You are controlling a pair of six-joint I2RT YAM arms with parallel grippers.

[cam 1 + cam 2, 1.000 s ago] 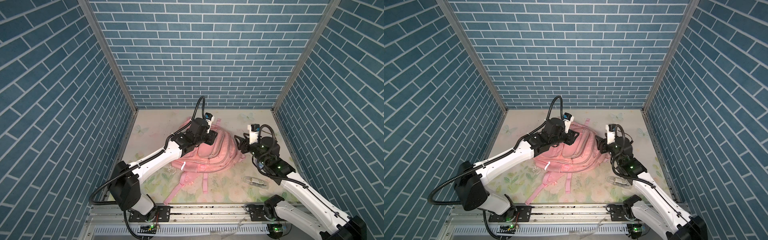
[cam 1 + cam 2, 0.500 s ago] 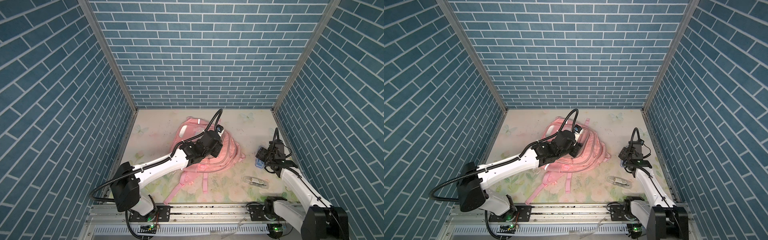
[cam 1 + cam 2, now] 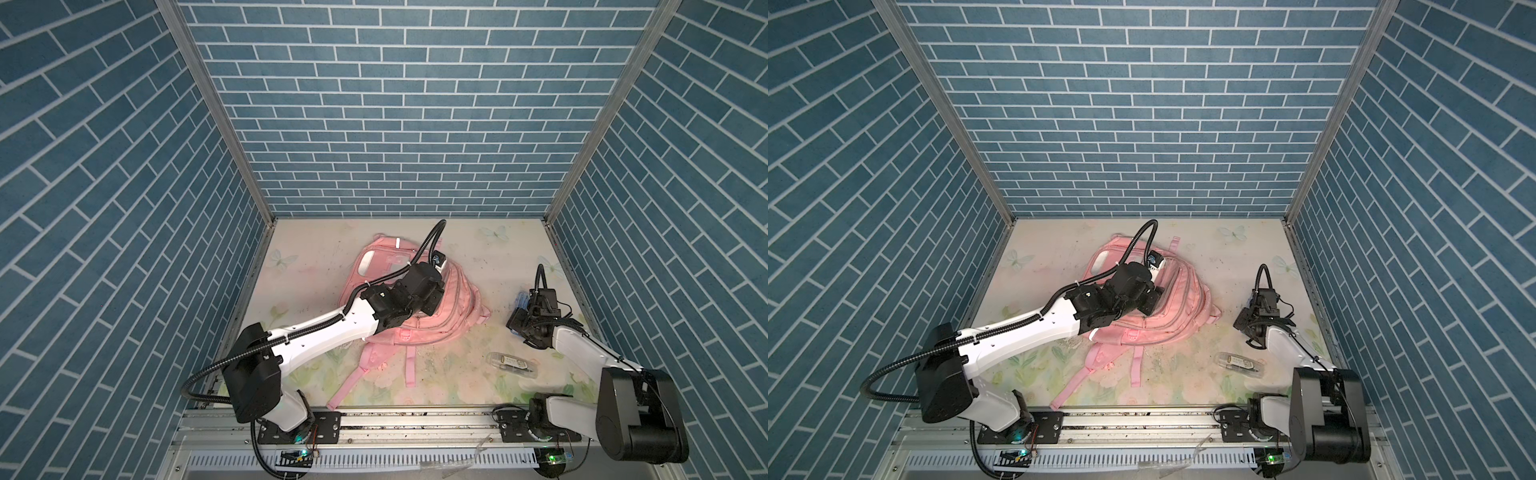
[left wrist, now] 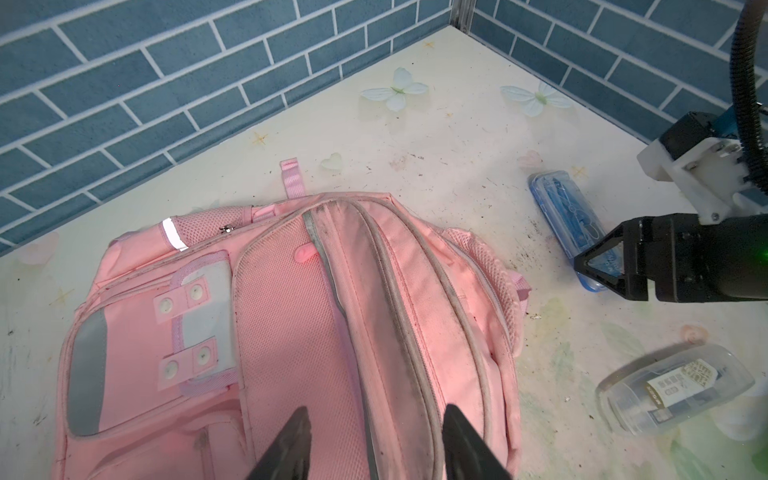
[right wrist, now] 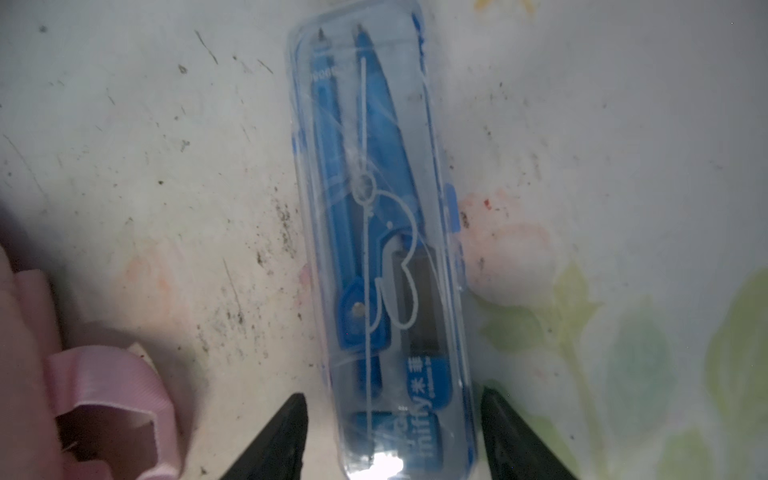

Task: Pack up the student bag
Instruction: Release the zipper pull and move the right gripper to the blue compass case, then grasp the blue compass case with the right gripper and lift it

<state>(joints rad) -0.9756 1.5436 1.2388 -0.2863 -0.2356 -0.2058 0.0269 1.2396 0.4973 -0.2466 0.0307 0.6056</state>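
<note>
The student bag [image 3: 457, 299] [image 3: 1183, 299] is a pink backpack lying flat mid-table, its straps trailing toward the front. My left gripper [image 3: 432, 305] [image 4: 376, 411] hovers over the bag's zipped ridges [image 4: 386, 291], open and holding nothing. My right gripper [image 3: 517, 322] [image 5: 392, 395] is open at the right side of the table. Its fingers straddle one end of a clear blue compass case [image 5: 374, 208] [image 4: 557, 203] that lies flat on the table, with a gap showing beside one finger. A pink strap loop [image 5: 104, 395] lies close by.
A clear plastic case with a printed label [image 3: 511, 360] [image 3: 1239, 362] [image 4: 673, 386] lies near the front right, beside the right arm. Blue brick walls close in the back and both sides. A metal rail [image 3: 374, 419] runs along the front edge.
The right gripper left the bag's right side, swung out to the right and came down over the blue case. The left gripper moved from the bag's far end toward its middle.
</note>
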